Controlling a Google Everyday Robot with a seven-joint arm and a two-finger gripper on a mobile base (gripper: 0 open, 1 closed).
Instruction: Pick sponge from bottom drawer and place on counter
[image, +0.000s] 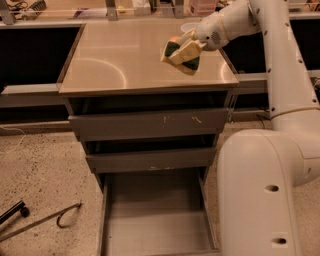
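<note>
My gripper (182, 53) is over the right part of the counter (120, 60), shut on the sponge (174, 49). Dark green shows between the cream fingers and below them. The sponge is held tilted, just above the glossy top. An orange (173, 38) peeks out right behind the gripper. The bottom drawer (155, 225) stands pulled out at the foot of the cabinet, its flat grey floor bare.
Two grey drawers with scratched fronts (150, 124) are shut above the open one. My white arm and base (260, 195) fill the right side. A bent metal rod (45, 222) and a black handle (11, 212) lie on the speckled floor at left. Clutter lines the back ledge.
</note>
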